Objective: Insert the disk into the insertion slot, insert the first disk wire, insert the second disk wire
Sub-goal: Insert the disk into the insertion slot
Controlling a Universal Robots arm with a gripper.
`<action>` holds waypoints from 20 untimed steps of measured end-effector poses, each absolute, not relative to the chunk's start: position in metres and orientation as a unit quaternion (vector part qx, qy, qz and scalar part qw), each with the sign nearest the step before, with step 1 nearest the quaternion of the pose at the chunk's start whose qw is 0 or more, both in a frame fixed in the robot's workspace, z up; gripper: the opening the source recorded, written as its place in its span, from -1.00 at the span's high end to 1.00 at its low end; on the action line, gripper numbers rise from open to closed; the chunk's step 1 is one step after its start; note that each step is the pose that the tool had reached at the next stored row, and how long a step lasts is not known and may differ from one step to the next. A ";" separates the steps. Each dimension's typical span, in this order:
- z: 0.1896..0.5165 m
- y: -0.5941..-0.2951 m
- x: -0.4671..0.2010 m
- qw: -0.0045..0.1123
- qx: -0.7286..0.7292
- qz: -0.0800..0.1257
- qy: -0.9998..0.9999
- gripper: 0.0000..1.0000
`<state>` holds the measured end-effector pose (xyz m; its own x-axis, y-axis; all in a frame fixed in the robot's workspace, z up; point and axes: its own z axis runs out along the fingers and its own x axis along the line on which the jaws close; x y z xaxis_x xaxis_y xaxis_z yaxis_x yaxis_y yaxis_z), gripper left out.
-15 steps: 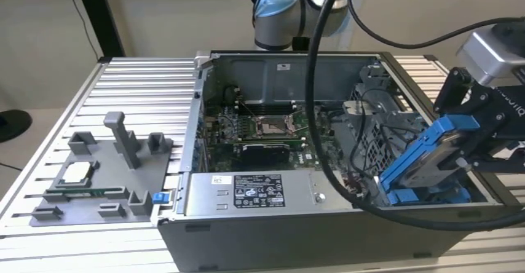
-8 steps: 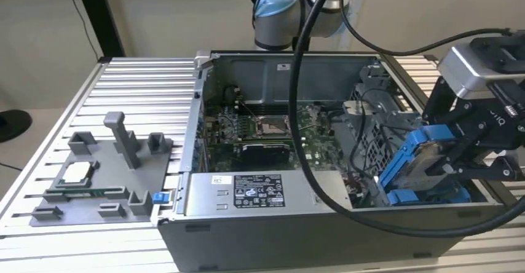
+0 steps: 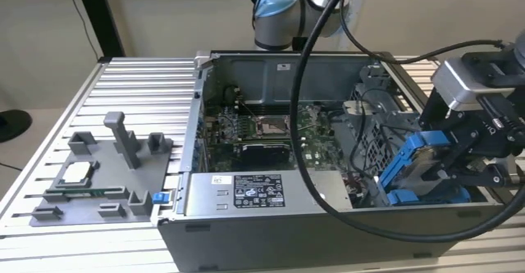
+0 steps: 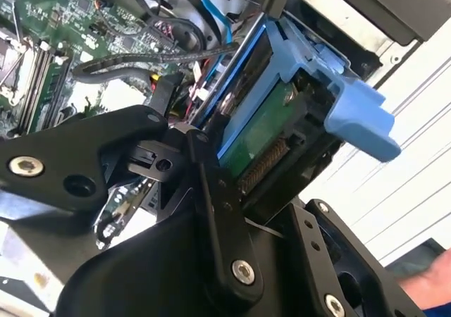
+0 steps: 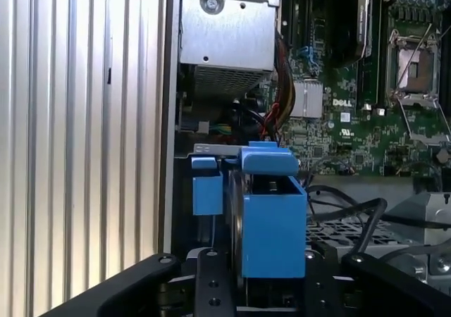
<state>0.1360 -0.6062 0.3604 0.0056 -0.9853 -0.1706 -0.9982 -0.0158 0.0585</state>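
My gripper (image 3: pixel 456 162) is shut on the disk (image 3: pixel 417 160), a drive in a bright blue caddy. I hold it tilted on edge at the case's corner on the exterior view's right. Its lower end sits at the insertion slot (image 3: pixel 409 197), where blue rails show under it. In the second wrist view the disk (image 4: pixel 271 130) shows its green underside and connector row between my black fingers (image 4: pixel 211 190). In the first wrist view the blue caddy (image 5: pixel 273 222) stands between the fingers (image 5: pixel 211 282), beside a blue slot tab (image 5: pixel 206 190). Black and blue cables (image 4: pixel 211 14) lie loose behind the bay.
The open computer case (image 3: pixel 246 236) holds a motherboard (image 3: pixel 262 128) and a silver power supply box (image 3: pixel 254 193) with a sticker. The arm's thick black cable (image 3: pixel 305 131) loops across the case. A grey fixture plate (image 3: pixel 102 181) lies on the ribbed table at the exterior view's left.
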 end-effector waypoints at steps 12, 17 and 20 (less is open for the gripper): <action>0.365 -0.606 0.141 0.040 -0.706 0.083 0.702 -1.00; 0.383 -0.606 0.141 0.040 -0.706 0.084 0.702 -1.00; 0.396 -0.606 0.141 0.040 -0.706 0.084 0.702 -1.00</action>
